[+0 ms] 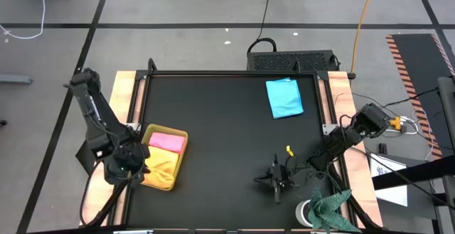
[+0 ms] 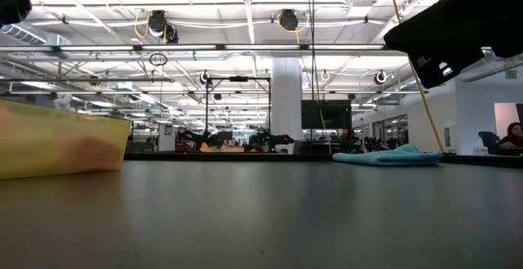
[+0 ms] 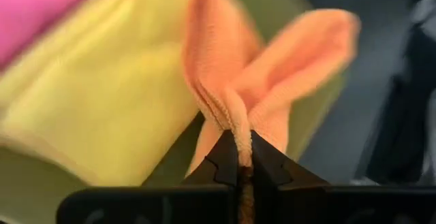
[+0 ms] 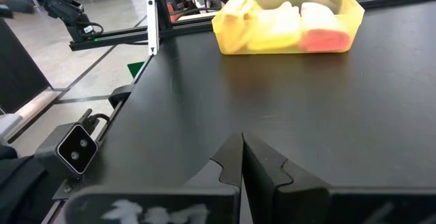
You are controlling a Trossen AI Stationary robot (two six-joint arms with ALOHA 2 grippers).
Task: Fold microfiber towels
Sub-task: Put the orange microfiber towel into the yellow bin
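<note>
1. The left gripper (image 3: 244, 157), jaws clenched on a bunched ridge of the orange towel (image 3: 259, 81), works over the tray (image 1: 182, 136) at the tabletop's left edge; so thin a pinch could slip, or drag the yellow towel (image 3: 129, 94) along.
2. The high view shows the blue towel (image 1: 284, 97) (far side) and the right gripper (image 1: 276, 179), jaws clenched on nothing.

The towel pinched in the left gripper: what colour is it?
Orange. The towel shows best in the left wrist view, pinched in the left gripper.
</note>
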